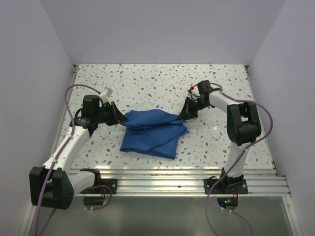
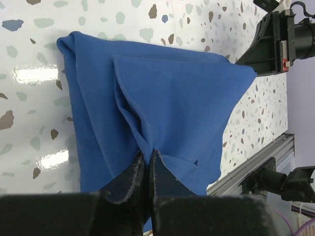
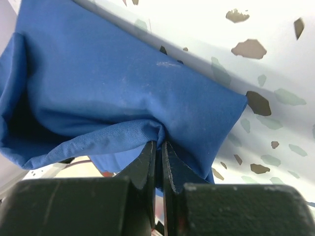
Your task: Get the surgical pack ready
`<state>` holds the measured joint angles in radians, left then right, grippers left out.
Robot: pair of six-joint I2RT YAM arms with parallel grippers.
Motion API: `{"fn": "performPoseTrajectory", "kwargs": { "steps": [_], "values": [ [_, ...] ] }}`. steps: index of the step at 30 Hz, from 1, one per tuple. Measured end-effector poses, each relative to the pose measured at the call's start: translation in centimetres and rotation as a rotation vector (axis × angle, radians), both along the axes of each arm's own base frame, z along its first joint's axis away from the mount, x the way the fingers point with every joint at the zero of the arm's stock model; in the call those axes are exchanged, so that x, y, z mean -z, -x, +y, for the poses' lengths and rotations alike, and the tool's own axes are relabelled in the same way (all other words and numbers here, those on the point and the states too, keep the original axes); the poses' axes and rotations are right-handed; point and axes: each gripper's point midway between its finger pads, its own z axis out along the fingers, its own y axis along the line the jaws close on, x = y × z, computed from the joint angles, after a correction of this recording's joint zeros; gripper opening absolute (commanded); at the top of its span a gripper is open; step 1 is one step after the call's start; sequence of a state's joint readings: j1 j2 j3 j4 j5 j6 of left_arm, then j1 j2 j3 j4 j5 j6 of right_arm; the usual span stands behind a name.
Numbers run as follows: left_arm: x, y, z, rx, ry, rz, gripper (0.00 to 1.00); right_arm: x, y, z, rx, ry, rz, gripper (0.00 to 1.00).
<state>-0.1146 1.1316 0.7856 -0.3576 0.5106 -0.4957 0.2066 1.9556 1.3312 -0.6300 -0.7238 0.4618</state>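
At the centre of the top view we see one folded drape [image 1: 152,135]. Two pincers clamp it: left gripper [image 1: 118,118] centre-left, right gripper [image 1: 183,116] centre-right.

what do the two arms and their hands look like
Left arm and right arm: white links, chunky black joint housings, black bases. A purple cable loops along each. The left hand and right hand each have two dark tapered fingers. A small red spot sits near the right wrist.
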Motion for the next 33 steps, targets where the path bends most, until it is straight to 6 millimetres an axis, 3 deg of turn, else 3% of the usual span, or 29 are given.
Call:
{"fn": "performPoseTrajectory", "kwargs": {
  "steps": [11,16,19,26,29,33],
  "values": [
    [0.6,1.8,0.5,-0.012,-0.013,0.017,0.0,0.5,1.8,0.4,-0.038,0.009,0.027,0.07],
    [0.3,1.7,0.4,-0.009,-0.011,0.015,0.0,-0.3,2.2,0.0,-0.05,0.032,0.037,0.57],
    [-0.5,1.1,0.4,-0.009,-0.011,0.002,0.0,-1.4,1.9,-0.6,-0.062,0.078,0.002,0.65],
    [-2.7,-0.5,0.3,-0.01,-0.014,-0.044,0.0,-6.5,3.3,-2.0,-0.084,0.167,-0.159,0.62],
    [-3.0,-1.0,0.2,-0.01,-0.013,-0.045,0.0,-8.1,5.7,-0.8,-0.136,0.164,-0.218,0.54],
    [-3.4,-1.3,0.2,-0.01,-0.012,-0.052,0.0,-8.7,11.0,1.6,-0.229,0.125,-0.237,0.32]
  ]
}}
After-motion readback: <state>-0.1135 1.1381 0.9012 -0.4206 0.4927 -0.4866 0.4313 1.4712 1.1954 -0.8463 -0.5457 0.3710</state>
